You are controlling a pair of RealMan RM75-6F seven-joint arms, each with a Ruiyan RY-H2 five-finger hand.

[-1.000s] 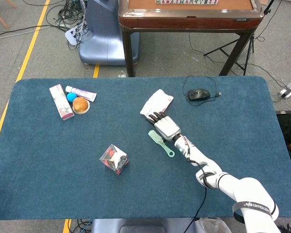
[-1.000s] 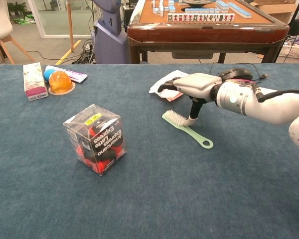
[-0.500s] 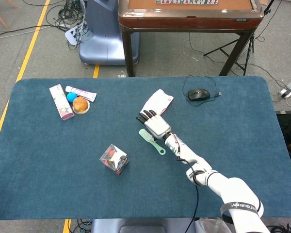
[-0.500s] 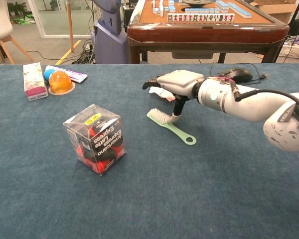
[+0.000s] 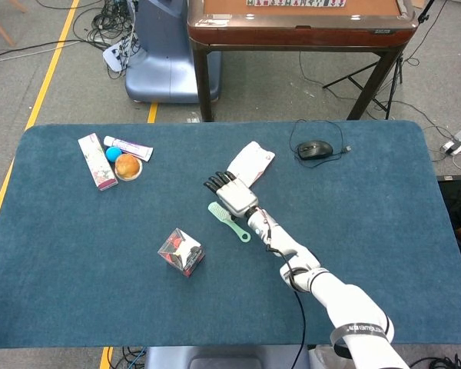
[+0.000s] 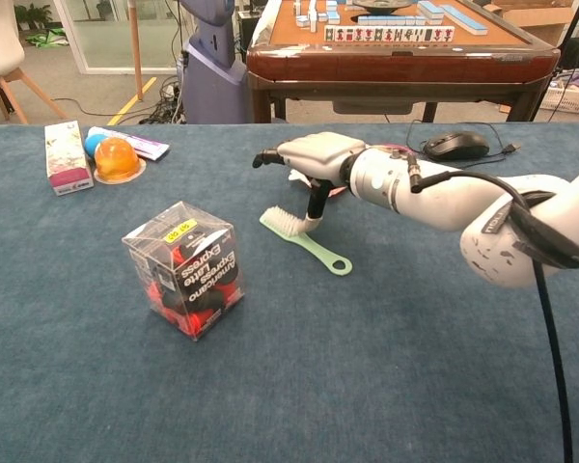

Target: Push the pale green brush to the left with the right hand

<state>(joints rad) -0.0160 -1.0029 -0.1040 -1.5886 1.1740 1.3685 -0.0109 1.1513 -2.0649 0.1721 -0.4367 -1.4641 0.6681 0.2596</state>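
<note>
Chest view, reading left to right: a carton (image 6: 67, 155), a tube (image 6: 130, 143) and an orange object on a dish (image 6: 117, 159) lie close together to the left of your right hand (image 6: 314, 154). A clear box (image 6: 185, 268) stands nearer, left of and below the hand. The brush (image 6: 301, 241) lies directly under the hand, bristle end leftward, ring end to the right. The hand grasps nothing: fingers extended flat toward the left, one digit reaching down to the brush just behind the bristles. A white packet (image 5: 250, 162) lies just beyond the hand, and a mouse (image 6: 450, 145) sits to its right. Your left hand is not in view.

Risks from here, as judged:
- Contact is at a single point near the bristle end. The brush may pivot about it rather than slide, causing the digit to slip off.
- Excess downward pressure may drag the brush on the cloth.
- A long push lower-left could bring the brush against the box.
</note>
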